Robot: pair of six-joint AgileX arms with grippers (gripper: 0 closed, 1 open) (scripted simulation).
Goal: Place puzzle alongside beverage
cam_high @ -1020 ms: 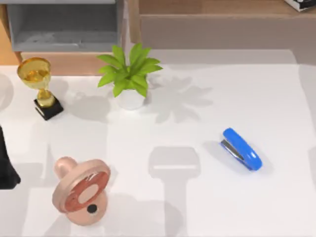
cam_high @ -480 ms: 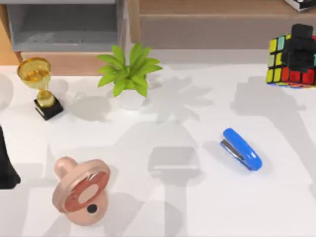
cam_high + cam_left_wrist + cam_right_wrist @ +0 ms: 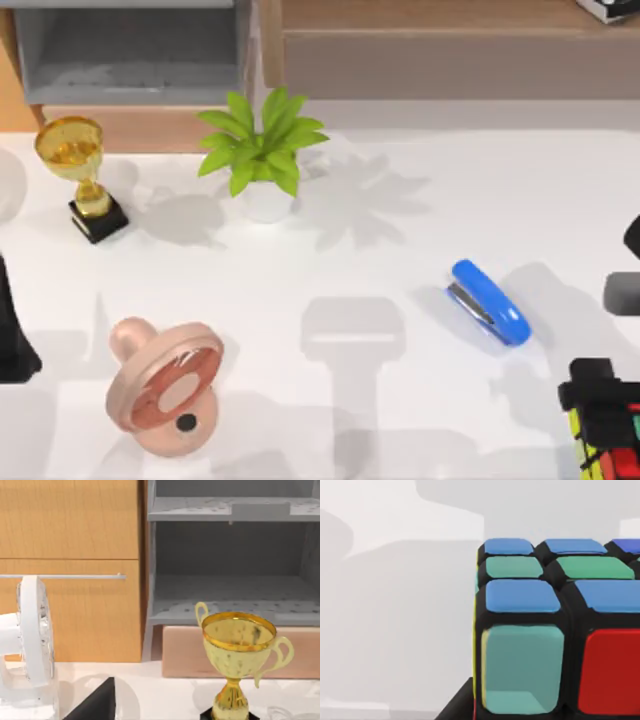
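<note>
Where end effector, puzzle beneath.

The puzzle, a black-framed cube with red, yellow and green tiles, sits at the top view's four o'clock corner, partly cut off by the edge.

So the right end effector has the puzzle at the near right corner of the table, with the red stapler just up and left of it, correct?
Not quite: the stapler is blue, not red, as the top view shows. The rest holds: the right end effector has the puzzle at the table's near right corner, with the stapler up and left of it.
</note>
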